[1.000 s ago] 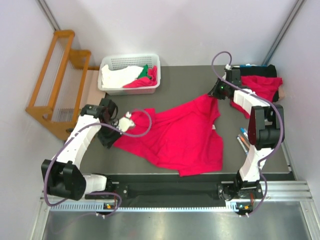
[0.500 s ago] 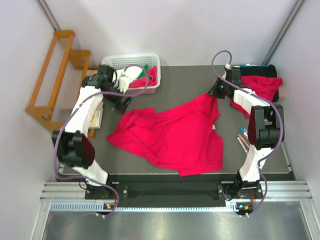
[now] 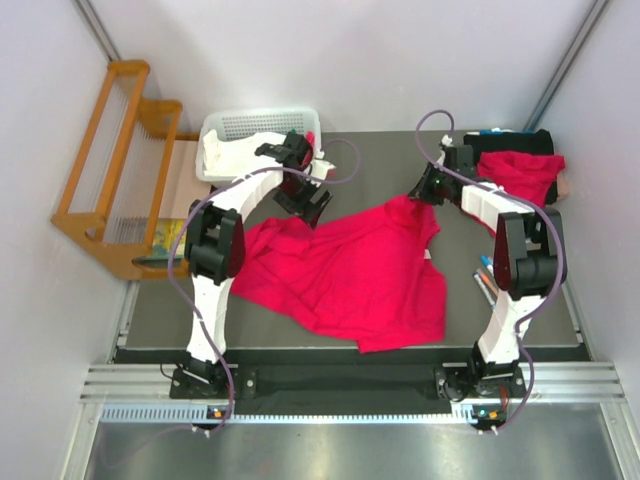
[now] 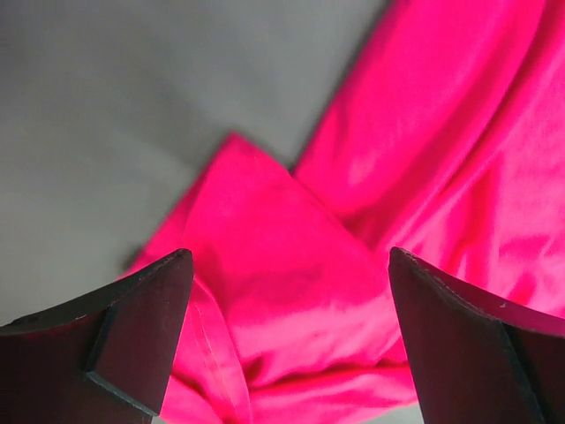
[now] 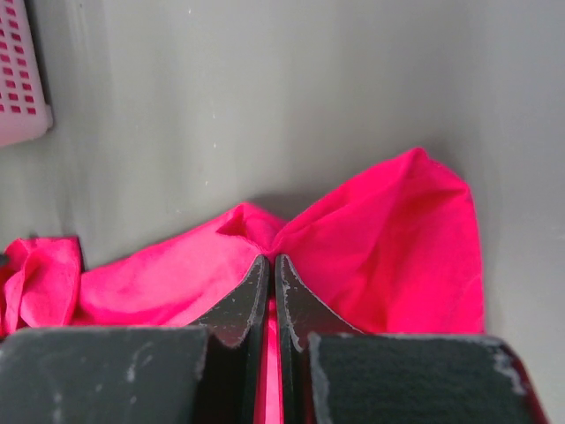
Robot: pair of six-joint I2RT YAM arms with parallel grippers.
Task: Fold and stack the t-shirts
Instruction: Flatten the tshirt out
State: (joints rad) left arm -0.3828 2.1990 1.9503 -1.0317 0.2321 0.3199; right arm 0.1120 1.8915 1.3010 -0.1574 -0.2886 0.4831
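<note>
T-shirt (image 3: 350, 265): crumpled on the table (image 3: 160, 310), far corner still pinched by my right gripper (image 5: 272, 265); left gripper (image 4: 287, 265) has dropped the near-left edge and now gapes wide over the far-left corner, so spreading is unfinished.

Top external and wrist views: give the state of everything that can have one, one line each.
spread t-shirt, unfolded, lying rumpled on the table.
second t-shirt, bunched at the far right.
left end effector, open above the spread t-shirt's edge, holding nothing.
right end effector, shut on the spread t-shirt's far corner.
basket, upright, with a white cloth inside.
</note>
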